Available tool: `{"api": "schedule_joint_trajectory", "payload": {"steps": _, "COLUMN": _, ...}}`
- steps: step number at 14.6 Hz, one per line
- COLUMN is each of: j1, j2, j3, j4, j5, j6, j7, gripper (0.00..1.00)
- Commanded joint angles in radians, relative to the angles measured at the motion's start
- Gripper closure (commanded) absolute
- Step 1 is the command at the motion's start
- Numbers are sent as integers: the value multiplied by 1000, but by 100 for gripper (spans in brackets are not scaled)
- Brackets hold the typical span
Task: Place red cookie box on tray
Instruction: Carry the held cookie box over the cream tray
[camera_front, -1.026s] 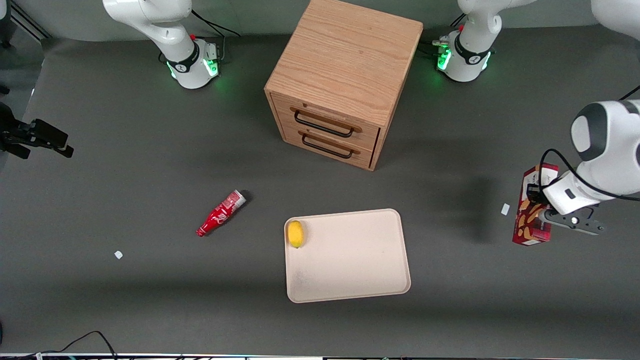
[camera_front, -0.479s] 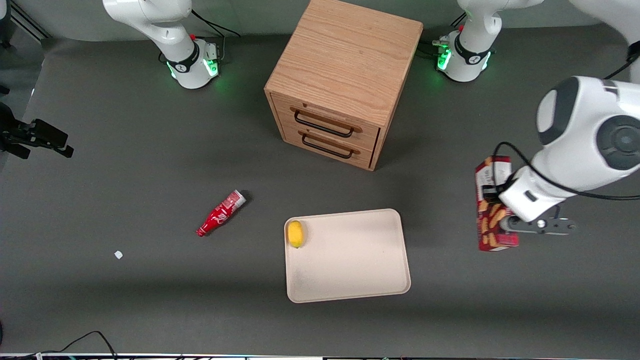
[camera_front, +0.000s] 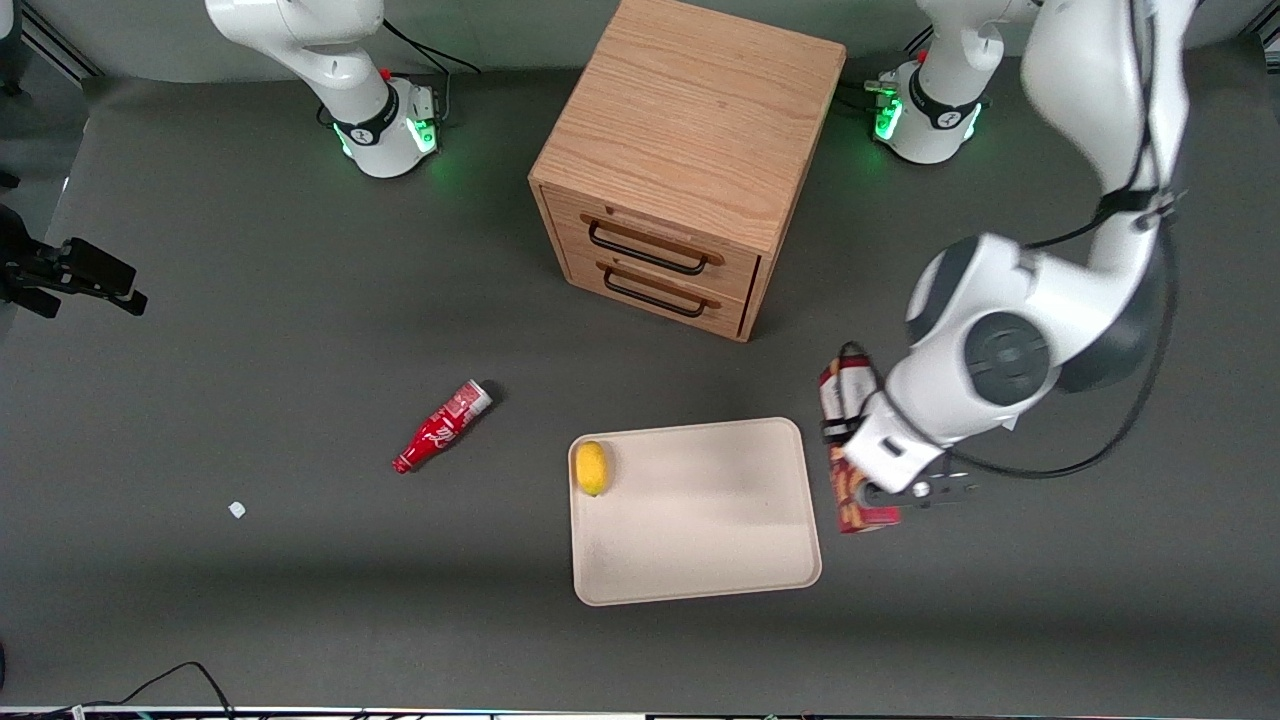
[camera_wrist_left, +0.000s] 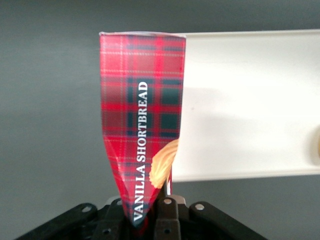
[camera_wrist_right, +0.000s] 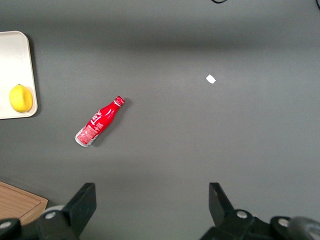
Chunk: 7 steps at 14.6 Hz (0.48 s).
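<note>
So the tray (camera_front: 700, 540) sits just beside the gripper (camera_front: 868, 492), toward the parked arm's end, with a lemon (camera_front: 591, 467) at its edge farthest from the gripper. That gripper is clamped on the red cookie box (camera_front: 838, 385), carried above the table by the tray's rim. Risk, I'd guess: releasing now could leave the long box straddling the rim or off it.

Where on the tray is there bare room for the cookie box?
Most of the tray is bare; only the lemon sits in its corner toward the parked arm. The gripper holds the box just off the tray's working-arm edge.
</note>
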Motion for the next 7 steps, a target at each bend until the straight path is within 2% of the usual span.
{"api": "schedule_joint_trajectory", "payload": {"steps": 1, "j1": -67, "j2": 133, "j3": 19, "j4": 71, "j5": 79, "j6": 81, "j7": -83, "gripper": 100}}
{"api": "schedule_joint_trajectory", "payload": {"steps": 7, "j1": -70, "j2": 226, "j3": 47, "j4": 67, "j5": 84, "j6": 233, "j7": -101, "gripper": 100}}
